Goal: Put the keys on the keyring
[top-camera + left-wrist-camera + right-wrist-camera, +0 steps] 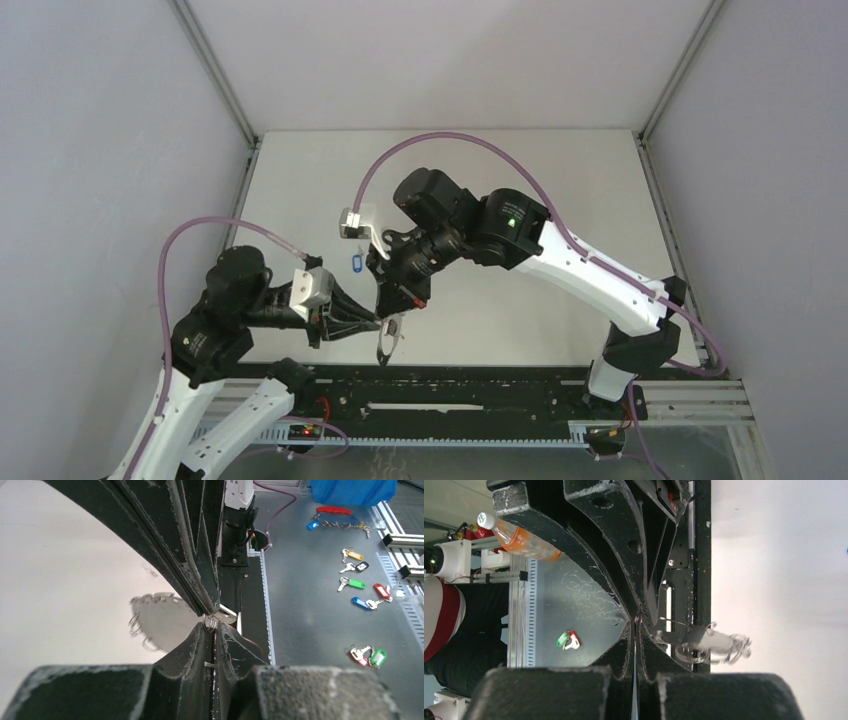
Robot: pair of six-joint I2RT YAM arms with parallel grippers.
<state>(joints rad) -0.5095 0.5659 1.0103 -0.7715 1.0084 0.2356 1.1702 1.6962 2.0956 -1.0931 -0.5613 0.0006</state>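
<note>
Your right gripper (635,624) is pressed fully together, and a thin grey wire runs out between its fingers. That wire belongs to the keyring (388,340), which hangs just below the right fingertips, over the near edge of the table (520,170). From the right wrist the keyring's far part shows as a blur just beyond the tips and off to one side, with small rings along it.

Your left gripper (212,623) comes in from the side, and its tips all but meet the right gripper's tips. Its fingers are drawn nearly together and pinch a small silver ring (212,624) at their very ends. You cannot tell from these views whether that ring is one of the keyring's own or sits on a key. From the left wrist the rest of the loop lies just past the tips and to one side, blurred, with its row of little rings along the far edge.

The blue-headed key (352,262) lies flat on the table, apart from both sets of fingertips, beside the right arm's wrist and behind its fingers.

Beyond the left fingers, spare keys with coloured tags (357,584) lie scattered on a metal bench
</note>
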